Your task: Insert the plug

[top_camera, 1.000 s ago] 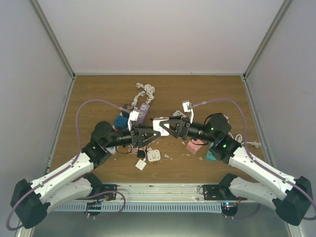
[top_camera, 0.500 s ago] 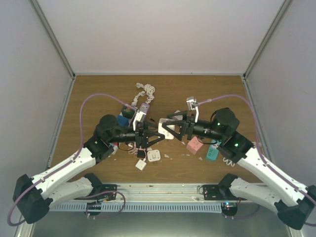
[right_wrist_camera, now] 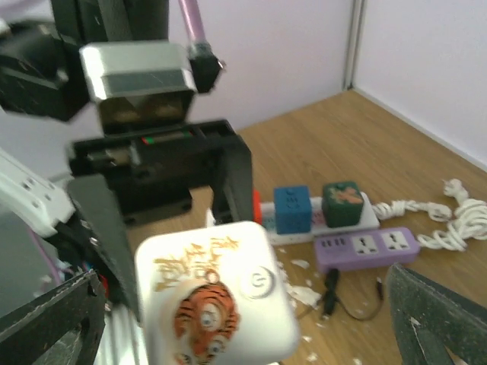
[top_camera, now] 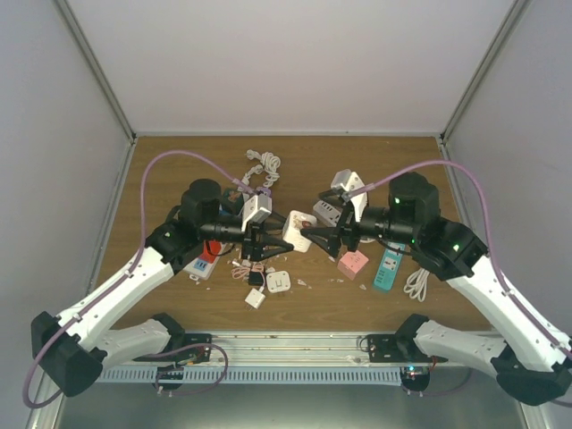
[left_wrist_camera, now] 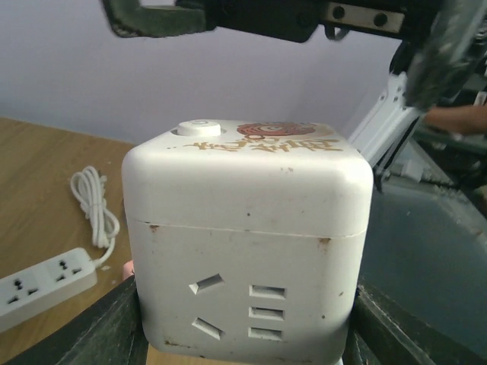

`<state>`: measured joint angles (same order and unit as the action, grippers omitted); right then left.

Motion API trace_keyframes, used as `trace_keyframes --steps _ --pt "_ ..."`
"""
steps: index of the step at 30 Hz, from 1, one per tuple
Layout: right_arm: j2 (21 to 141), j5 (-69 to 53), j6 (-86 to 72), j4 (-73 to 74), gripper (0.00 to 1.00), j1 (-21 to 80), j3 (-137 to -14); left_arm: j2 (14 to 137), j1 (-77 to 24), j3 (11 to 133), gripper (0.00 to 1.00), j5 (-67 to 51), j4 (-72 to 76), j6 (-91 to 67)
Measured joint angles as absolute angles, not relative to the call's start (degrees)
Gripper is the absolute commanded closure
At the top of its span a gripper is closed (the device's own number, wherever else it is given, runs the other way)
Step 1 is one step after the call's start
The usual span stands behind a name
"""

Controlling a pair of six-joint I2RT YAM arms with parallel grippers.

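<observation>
Our left claw is clenched on the white cube socket, up off the tabletop. Our right claw, spread wide and empty, faces its tiger-printed top from just beside.

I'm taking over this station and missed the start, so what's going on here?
The left end effector holds a white cube socket off the table, clamped between its fingers. The right end effector faces it, open and empty. No plug is in the cube's visible sockets. Several power strips and adapters lie on the wooden table below.
</observation>
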<state>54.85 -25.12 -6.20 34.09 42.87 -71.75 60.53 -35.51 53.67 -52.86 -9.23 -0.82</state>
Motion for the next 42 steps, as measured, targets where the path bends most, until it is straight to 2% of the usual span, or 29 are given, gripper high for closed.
trace_keyframes --steps 7,14,19,26,28,30,32,35,38,40,42 --pt "61.4 -22.5 7.9 43.4 0.01 44.0 -74.6 60.7 -35.0 54.0 0.59 -50.0 -18.0 14.7" --pt "64.4 -24.4 14.8 47.9 0.05 46.6 -74.8 60.6 -34.9 53.4 0.6 -47.1 -21.7 23.8" --pt "66.3 -24.6 16.6 48.0 0.22 47.4 -74.8 60.6 -34.8 52.0 0.6 -47.2 -22.6 25.9" --pt "71.4 -26.7 18.7 49.0 0.24 47.5 -75.5 60.6 -34.7 52.0 0.6 -47.3 -23.6 26.7" --pt "71.7 -27.0 19.0 49.2 0.31 47.6 -75.5 60.6 -34.7 52.0 0.59 -47.3 -23.6 26.8" --pt "71.8 -27.6 19.4 49.5 0.44 47.6 -75.5 60.6 -34.7 51.9 0.57 -47.4 -23.6 26.9" --pt "72.0 -28.4 19.6 50.1 0.55 47.6 -75.8 60.6 -34.7 51.8 0.54 -47.6 -23.6 27.0" --pt "72.7 -28.9 19.9 50.7 0.65 47.5 -76.4 60.6 -34.6 51.7 0.44 -47.8 -23.9 27.0" --pt "72.8 -28.8 19.9 50.8 0.68 47.5 -76.5 60.4 -34.5 51.2 0.22 -47.8 -23.6 26.8" --pt "72.8 -29.0 19.9 50.6 0.68 47.3 -76.5 59.9 -34.5 50.7 0.03 -47.5 -22.8 26.6" --pt "72.5 -29.0 19.8 50.5 0.68 46.8 -76.5 58.9 -34.5 49.9 0.01 -46.1 -21.9 25.9"
